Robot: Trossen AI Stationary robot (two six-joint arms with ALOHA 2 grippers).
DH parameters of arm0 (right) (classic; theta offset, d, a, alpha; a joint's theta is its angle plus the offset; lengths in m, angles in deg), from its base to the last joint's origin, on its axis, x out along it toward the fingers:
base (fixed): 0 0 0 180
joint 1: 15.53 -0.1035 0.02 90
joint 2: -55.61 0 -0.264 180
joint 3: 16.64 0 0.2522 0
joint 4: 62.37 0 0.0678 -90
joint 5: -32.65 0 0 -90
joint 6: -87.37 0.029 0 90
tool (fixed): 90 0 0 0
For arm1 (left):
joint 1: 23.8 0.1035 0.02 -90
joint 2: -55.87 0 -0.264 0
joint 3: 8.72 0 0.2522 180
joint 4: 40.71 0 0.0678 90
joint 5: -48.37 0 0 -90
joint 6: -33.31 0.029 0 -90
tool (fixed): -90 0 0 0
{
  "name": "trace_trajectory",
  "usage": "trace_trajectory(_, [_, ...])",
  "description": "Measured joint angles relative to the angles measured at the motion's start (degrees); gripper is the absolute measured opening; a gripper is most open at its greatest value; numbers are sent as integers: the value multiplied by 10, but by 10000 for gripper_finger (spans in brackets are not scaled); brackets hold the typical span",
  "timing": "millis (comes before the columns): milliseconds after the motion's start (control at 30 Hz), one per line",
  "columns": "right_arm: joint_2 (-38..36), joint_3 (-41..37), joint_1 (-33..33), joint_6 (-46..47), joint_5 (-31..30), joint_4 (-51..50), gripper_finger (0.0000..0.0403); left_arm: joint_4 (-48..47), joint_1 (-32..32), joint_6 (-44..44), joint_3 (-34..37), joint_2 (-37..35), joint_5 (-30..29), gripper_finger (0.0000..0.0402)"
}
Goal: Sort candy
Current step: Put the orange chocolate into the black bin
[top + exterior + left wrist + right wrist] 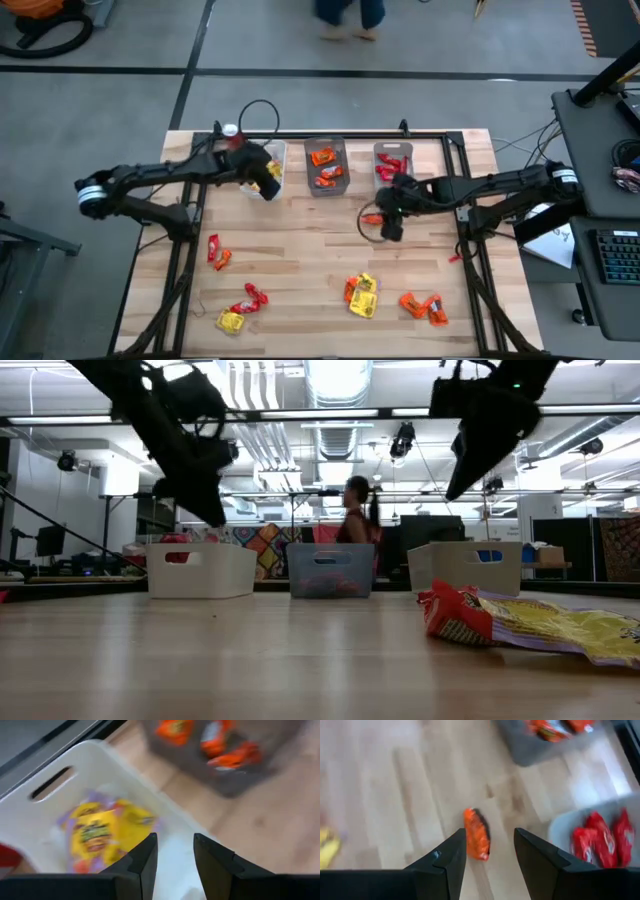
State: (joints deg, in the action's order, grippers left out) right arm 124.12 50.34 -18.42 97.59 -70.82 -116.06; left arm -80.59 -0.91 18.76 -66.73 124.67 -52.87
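We see L fingers (172,865) parted, empty, over white plastic bin (45,815) (glossy yellow packet (100,832) inside); R fingers (487,862) spread, empty, above crinkly orange packet (476,840) on wood bench (395,795).

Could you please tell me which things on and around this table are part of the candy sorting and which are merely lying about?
Part of the job:
yellow candy in the white bin
orange candy in the grey bin
red candy in the right-hand bin
loose orange packet below the right gripper
left gripper

Lying about:
keyboard
black cable
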Motion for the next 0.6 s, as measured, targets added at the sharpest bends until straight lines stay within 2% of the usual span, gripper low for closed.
trace_trajectory(233, [35,-16,-39,-19,-1,27,160,41,-131,-25,6,-56,-11,109])
trace_trajectory(433, [110,-16,-48,-8,-20,35,160,76,-248,-37,9,-61,-104,109])
trace_trajectory(600, [161,-14,-47,-9,-20,34,160,78,-317,-68,9,-56,-162,109])
